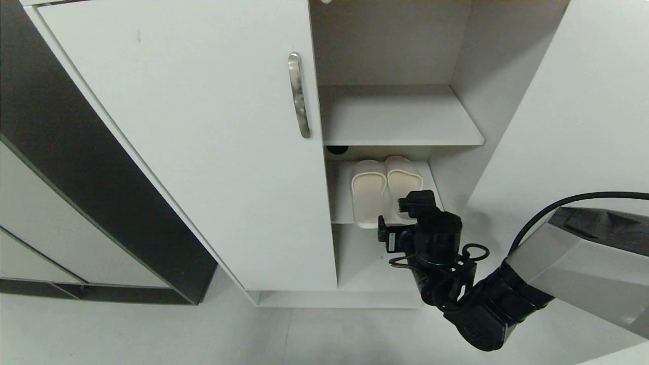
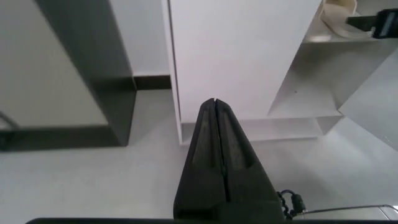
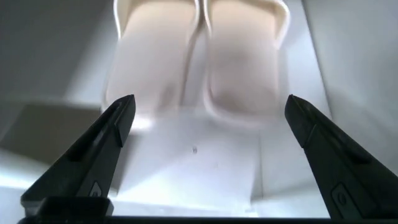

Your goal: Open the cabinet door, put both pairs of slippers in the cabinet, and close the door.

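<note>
slippers: judged light, soft, bendy | best held at near ends | right claw spread wide | left claw pressed closed

The arm covers the heel of one slipper at the front edge of the shelf. From the right wrist, both slippers look blurred, toes cut off.

Cream slippers, seemingly white cabinet

A broad dark grey upright panel, possibly a door frame, meets the pale smooth floor.
</note>
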`<state>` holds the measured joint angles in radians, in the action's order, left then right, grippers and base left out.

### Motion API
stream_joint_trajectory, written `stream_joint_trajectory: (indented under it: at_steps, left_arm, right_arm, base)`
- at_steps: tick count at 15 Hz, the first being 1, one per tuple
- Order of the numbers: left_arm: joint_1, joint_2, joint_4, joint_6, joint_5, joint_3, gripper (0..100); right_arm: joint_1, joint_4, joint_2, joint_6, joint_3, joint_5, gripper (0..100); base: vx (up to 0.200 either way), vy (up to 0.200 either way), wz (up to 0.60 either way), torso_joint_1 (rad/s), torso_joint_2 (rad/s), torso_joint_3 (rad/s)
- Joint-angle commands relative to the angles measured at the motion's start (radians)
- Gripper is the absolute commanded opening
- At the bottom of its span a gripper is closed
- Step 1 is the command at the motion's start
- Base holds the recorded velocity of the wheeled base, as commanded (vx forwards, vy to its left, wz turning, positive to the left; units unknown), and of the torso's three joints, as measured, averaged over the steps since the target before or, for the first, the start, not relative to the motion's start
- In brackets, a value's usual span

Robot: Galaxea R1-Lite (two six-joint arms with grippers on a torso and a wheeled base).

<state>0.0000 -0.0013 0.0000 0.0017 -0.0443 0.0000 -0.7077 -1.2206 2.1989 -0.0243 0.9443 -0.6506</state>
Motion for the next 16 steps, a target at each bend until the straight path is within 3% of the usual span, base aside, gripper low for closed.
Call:
stream_joint_trajectory:
  at_steps: [1, 6, 16]
  left_arm:
    - [0.0, 0.001, 0.0, -0.002, 0.0, 0.0, 0]
    - [0.0, 0.001, -0.002, -0.003, 0.041, 0.0, 0]
    - [0.0, 0.001, 0.0, -0.002, 0.04, 0.0, 0]
  right_arm:
    - [-0.001, 0.0, -0.007, 0.001, 0.001, 0.002, 100]
    - [-0.003, -0.014, -0.005, 0.004, -0.005, 0.002, 100]
    - [-0.003, -0.02, -0.001, 0.004, -0.019, 0.0, 100]
  base:
    - [-0.2, 0.0, 0.0, 0.002, 0.0, -0.002]
    - [0.0, 0.0, 0.0, 0.0, 0.0, 0.0]
    - [0.0, 0.0, 0.0, 0.001, 0.0, 0.046]
